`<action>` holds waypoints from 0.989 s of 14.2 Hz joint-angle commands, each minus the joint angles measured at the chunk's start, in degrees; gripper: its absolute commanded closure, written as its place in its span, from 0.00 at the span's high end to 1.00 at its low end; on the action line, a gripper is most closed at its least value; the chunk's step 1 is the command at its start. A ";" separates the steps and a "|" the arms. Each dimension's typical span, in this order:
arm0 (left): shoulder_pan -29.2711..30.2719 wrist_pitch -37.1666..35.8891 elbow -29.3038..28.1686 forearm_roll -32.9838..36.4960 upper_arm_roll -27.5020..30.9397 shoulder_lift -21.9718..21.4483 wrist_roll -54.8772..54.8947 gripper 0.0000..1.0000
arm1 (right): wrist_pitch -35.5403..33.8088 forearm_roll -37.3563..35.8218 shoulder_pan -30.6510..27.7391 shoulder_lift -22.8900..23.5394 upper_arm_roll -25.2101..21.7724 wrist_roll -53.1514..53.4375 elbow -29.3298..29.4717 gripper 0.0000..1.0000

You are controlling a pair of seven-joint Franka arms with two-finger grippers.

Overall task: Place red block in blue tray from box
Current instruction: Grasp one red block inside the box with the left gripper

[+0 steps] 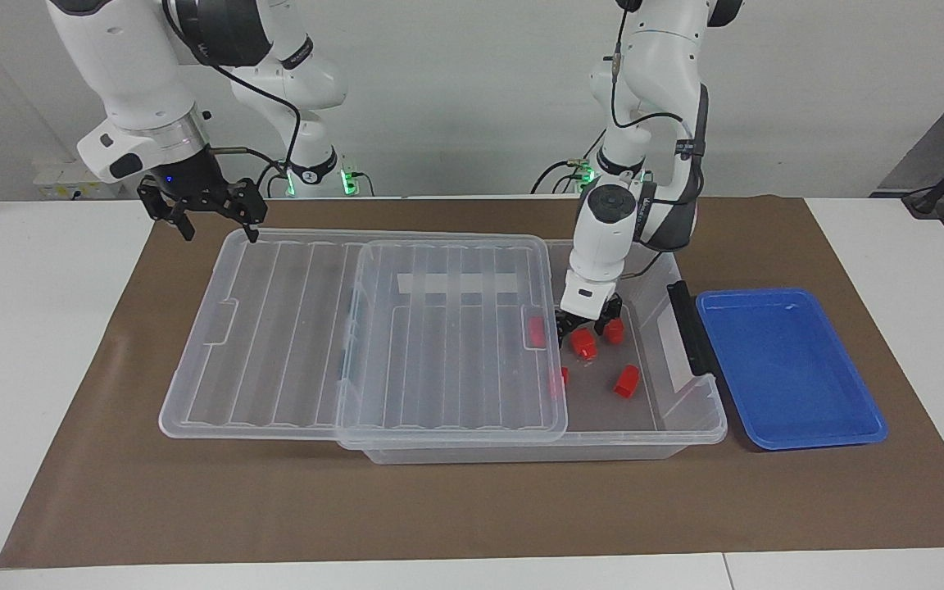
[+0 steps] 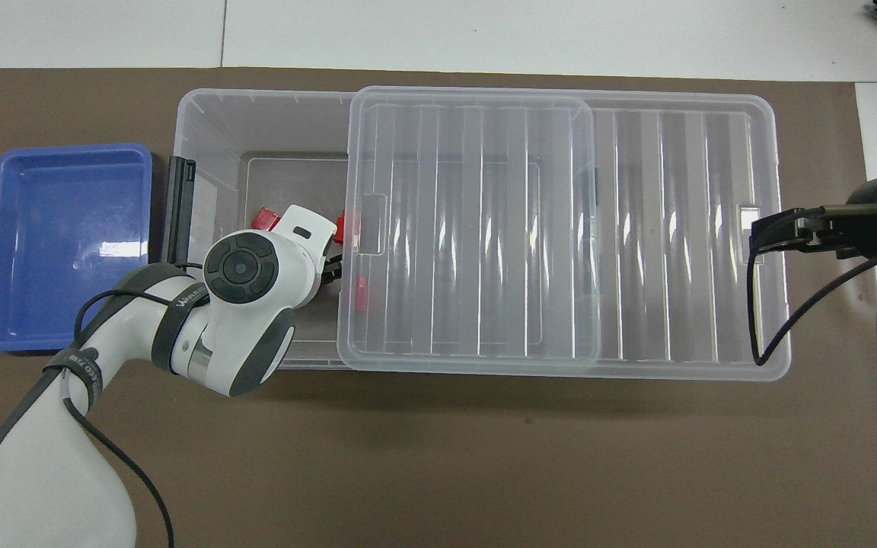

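Inside the box (image 1: 689, 410), the left claw (image 1: 580, 331) straddles a red block (image 1: 584, 345), fingers spread.

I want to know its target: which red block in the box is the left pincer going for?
The red block directly under the open left pincer; the others lie off to its sides or under the lid.

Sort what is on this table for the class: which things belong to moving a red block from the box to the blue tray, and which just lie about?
Job in hand:
- left hand, down in the box, open around a red block
- blue tray, beside the box

Lying about:
- four other red blocks
- slid-back lid
- brown mat
- right hand, waiting over the lid's end
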 commanded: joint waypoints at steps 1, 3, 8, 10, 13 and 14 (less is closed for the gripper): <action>-1.26 1.40 -0.93 1.21 0.84 0.11 -1.33 0.77 | -0.43 0.69 -0.65 -0.15 0.30 0.77 -0.24 1.00; -1.18 1.40 -1.02 1.21 0.84 0.11 -1.24 0.55 | -0.43 0.69 -0.65 -0.15 0.30 0.77 -0.24 1.00; -1.18 0.70 -0.67 1.21 0.93 0.11 -0.81 0.17 | -0.52 0.69 -0.83 -0.15 0.30 0.68 -0.16 1.00; -0.83 -1.66 0.73 1.21 0.93 -0.07 -0.45 0.16 | -0.52 0.69 -0.92 -0.15 0.12 0.68 -0.16 1.00; -0.39 -13.23 7.65 1.12 1.37 -1.73 1.82 0.16 | -0.52 0.69 -0.83 -0.15 0.21 0.68 -0.16 1.00; 0.05 -17.54 10.55 1.12 1.46 -2.00 2.79 0.16 | -0.52 0.69 -0.83 -0.15 0.21 0.68 -0.16 1.00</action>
